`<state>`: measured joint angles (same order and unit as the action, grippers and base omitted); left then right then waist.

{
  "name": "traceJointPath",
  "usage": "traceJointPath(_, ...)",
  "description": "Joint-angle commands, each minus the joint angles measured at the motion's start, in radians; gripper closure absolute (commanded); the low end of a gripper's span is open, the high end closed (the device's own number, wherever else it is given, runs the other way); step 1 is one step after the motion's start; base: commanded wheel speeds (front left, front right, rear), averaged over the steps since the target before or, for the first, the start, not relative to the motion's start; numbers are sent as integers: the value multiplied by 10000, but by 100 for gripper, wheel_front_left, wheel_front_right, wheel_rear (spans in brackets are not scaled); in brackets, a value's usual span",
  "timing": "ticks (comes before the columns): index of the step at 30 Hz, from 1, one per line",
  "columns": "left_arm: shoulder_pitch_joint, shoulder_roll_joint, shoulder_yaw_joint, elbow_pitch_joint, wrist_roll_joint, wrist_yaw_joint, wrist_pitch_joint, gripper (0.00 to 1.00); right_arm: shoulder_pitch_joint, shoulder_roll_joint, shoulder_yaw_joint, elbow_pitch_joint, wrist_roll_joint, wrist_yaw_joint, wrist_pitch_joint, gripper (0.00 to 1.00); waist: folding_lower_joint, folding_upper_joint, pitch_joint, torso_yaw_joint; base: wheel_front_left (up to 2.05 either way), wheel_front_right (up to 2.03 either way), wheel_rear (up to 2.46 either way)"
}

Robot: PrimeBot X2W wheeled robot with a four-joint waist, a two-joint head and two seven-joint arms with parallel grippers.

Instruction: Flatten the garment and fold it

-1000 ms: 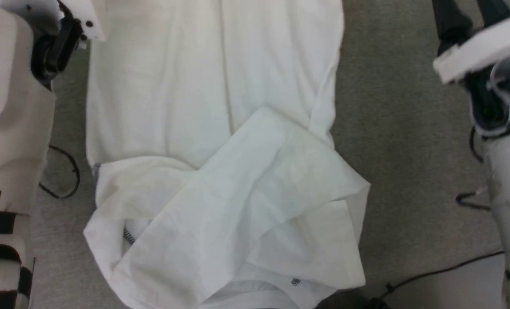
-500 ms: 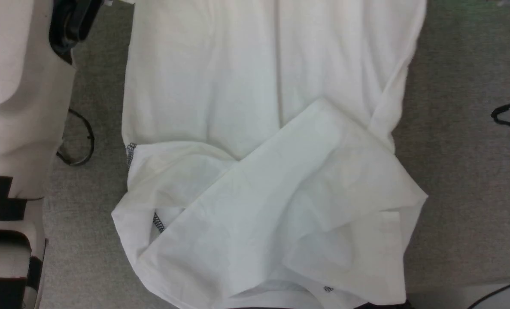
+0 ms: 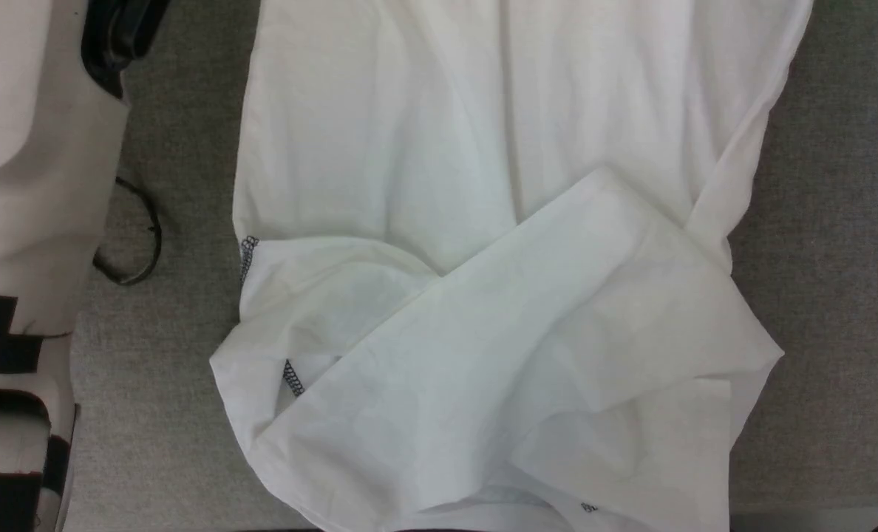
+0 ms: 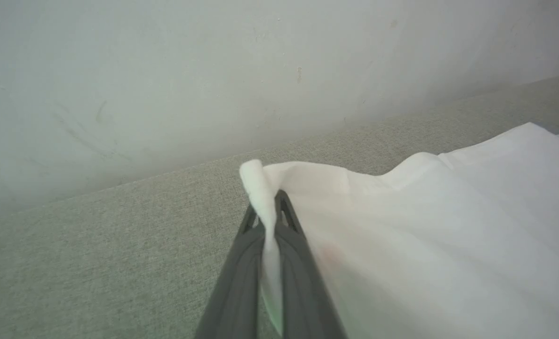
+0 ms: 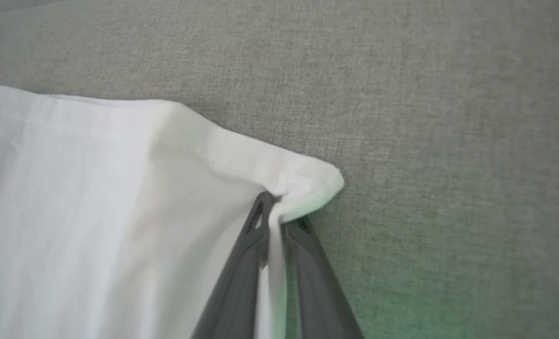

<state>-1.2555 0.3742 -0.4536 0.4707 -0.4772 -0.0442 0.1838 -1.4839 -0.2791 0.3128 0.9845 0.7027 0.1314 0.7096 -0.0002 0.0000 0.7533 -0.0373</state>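
White garment (image 3: 409, 148): a thin, plain cloth shirt spread on the grey woven surface (image 3: 823, 295). Its body runs up and out of the top of my head view.
Near end: a broad flap of the same cloth lies slantwise across it, from lower left up towards the right edge. Loose layers are bunched beneath it.
Seams: a short run of dark grey stitching (image 3: 248, 251) shows at the garment's left edge, and I see a second run lower down.
Left gripper (image 4: 267, 212): its two dark grey fingers are pressed together on a corner of the garment. A small roll of hem stands up past the tips, and the cloth falls away to the right in my left wrist view.
Right gripper (image 5: 279, 212): the fingers are nipped on another hem corner. Cloth runs down between them, and the folded corner pokes out to the right of the tips, over the grey surface.
Wall: a pale scuffed wall (image 4: 166, 70) rises behind the surface in my left wrist view.
Forearm: a pale forearm shell (image 3: 32, 148) with black blocks sits at the left edge of my head view, apart from the garment.
Cable: a thin black cable loop (image 3: 140, 251) lies on the surface between the forearm shell and the garment.
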Motion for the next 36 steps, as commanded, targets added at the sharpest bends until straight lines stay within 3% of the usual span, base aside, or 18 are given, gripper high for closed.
traceJointPath(1, -100, 37, -19, 71, -64, -81, -121, 100, 936, 410, 377, 486, 5, -7, 116, 100, 2, 0, -57, -28, 0, 0, 0)
traceJointPath(3, -83, 66, -4, 111, -70, -87, -192, 100, 915, 383, 392, 380, 4, -7, -141, 100, 2, 0, -116, -52, 0, 0, 0)
traceJointPath(15, -59, 326, 346, 1045, -103, 117, -1387, 100, 542, -581, 120, -362, -416, -7, -4175, 100, 2, 0, -1875, -400, 0, 0, 0)
traceJointPath(23, 401, 464, 637, 1166, -313, 260, -2192, 100, 1087, -682, 201, -583, -584, -7, -5924, 100, 2, 0, -3151, -527, 0, 0, 0)
traceJointPath(29, 2497, 359, 1044, 402, -1008, 682, -2590, 100, 2902, -654, 860, -1478, -311, -7, -6598, 100, 2, 0, -4260, -450, 0, 0, 0)
traceJointPath(36, 6353, 335, 1757, -1746, -1846, 1684, -3233, 100, 6087, -961, 1452, -3334, 177, -7, -7067, 100, 2, 0, -5290, -416, 0, 0, 0)
